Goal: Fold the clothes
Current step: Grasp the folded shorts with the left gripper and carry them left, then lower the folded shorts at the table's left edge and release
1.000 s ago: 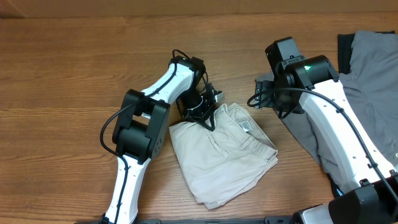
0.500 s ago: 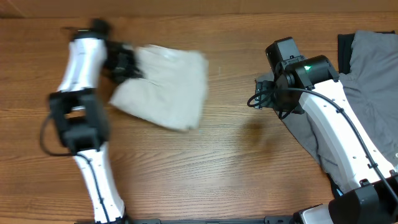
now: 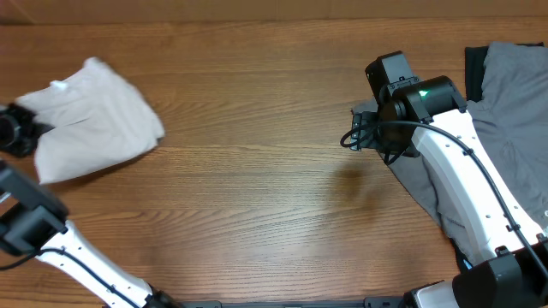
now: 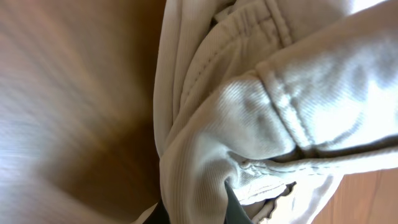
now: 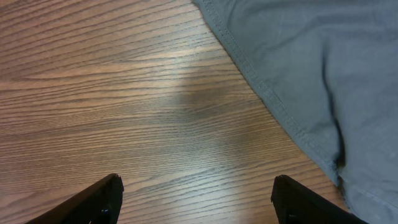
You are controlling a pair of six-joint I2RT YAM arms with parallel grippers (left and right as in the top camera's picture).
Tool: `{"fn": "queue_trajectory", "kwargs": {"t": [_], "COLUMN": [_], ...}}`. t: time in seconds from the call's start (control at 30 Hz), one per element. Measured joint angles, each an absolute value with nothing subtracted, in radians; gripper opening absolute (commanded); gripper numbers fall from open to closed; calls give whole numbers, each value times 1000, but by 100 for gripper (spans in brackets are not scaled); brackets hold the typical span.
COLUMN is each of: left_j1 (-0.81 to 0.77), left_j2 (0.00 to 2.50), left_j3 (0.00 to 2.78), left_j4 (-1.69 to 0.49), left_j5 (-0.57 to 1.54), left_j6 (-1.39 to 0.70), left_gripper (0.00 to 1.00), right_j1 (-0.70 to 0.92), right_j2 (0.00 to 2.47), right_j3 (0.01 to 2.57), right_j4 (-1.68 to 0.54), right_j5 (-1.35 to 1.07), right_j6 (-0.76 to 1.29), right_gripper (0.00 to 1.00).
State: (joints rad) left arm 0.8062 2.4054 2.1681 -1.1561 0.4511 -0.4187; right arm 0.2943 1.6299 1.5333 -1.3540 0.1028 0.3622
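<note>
The folded beige shorts (image 3: 90,120) are held over the far left of the table in the overhead view. My left gripper (image 3: 19,137) is at their left edge, shut on the fabric. In the left wrist view the cream shorts (image 4: 249,106) fill the middle and right of the frame, with seams and a hem showing, and a fold is pinched between my dark fingertips (image 4: 196,208) at the bottom. My right gripper (image 5: 196,199) is open and empty above bare wood, beside the grey garment's hem; its arm shows in the overhead view (image 3: 402,98).
A grey garment (image 3: 505,128) lies spread at the right of the table, under my right arm, and shows in the right wrist view (image 5: 311,62). A black fabric piece (image 3: 473,68) peeks out at its upper left. The table is brown wood (image 3: 257,171).
My left arm has swung the shorts from the table's middle to the far left edge, still gripping them. The right arm has not moved.
</note>
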Motion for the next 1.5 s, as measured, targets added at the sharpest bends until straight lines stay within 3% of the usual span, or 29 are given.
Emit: {"fn": "queue_trajectory", "kwargs": {"t": [0.07,0.17,0.2,0.23,0.33,0.57,0.67,0.7,0.77,0.83,1.07,1.23,1.5], "left_j1": [840,885,894,901,911,905,881,868,838,798,600,457,403], "left_j2": [2405,2405,2405,2405,2405,2400,2358,2337,2288,2234,2167,2168,2179], "left_j3": [2168,2168,2168,2168,2168,2266,2285,2286,2286,2292,2307,2149,1871], "left_j4": [-1154,-1155,-1156,-1159,-1190,-1453,-1487,-1493,-1504,-1517,-1608,-1613,-1499], "left_j5": [450,447,446,445,437,331,242,222,185,150,12,-112,-241], "left_j6": [-424,-431,-436,-439,-443,-440,-430,-427,-411,-408,-385,-410,-473], "left_gripper": [4,22,41,100,100,100,95,86,54,4,4,4,4], "right_j1": [294,294,294,294,294,294,294,294,294,294,294,294,294], "right_j2": [1630,1630,1630,1630,1630,1630,1630,1630,1630,1630,1630,1630,1630], "right_j3": [1533,1533,1533,1533,1533,1533,1533,1533,1533,1533,1533,1533,1533], "right_j4": [-1355,-1354,-1354,-1354,-1355,-1372,-1372,-1371,-1371,-1372,-1372,-1374,-1380], "right_j5": [104,104,104,104,104,104,104,105,104,104,105,104,104], "right_j6": [362,363,363,362,363,363,363,363,362,362,362,363,362], "right_gripper": [81,81,81,81,81,82,82,82,82,82,82,82,82]}}
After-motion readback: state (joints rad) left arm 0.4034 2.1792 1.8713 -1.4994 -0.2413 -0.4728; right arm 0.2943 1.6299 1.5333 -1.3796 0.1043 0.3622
